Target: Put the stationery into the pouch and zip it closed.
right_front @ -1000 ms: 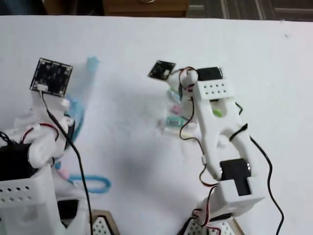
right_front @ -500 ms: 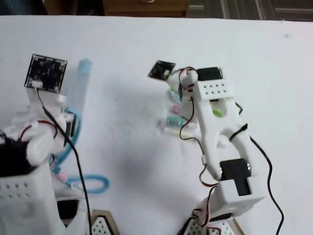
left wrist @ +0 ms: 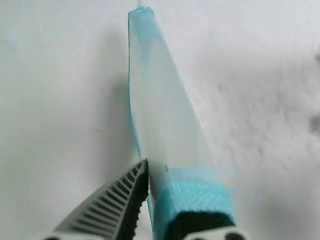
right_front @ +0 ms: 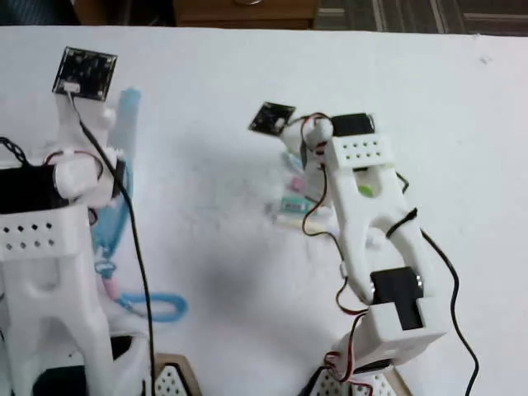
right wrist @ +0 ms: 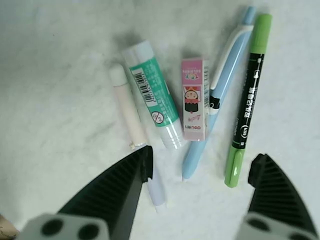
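Left gripper (left wrist: 156, 187) clamped on the pouch (left wrist: 165, 110) near the table's (right_front: 214, 74) left edge, I should centre my spread right gripper (right wrist: 200, 170) on the blue pen (right wrist: 220, 95) alone.

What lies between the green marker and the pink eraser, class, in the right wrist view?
The light blue pen lies between the green marker and the pink eraser, as the right wrist view shows.

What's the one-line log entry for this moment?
left fingers: shut on pouch | right fingers: open over stationery | stationery: loose on table
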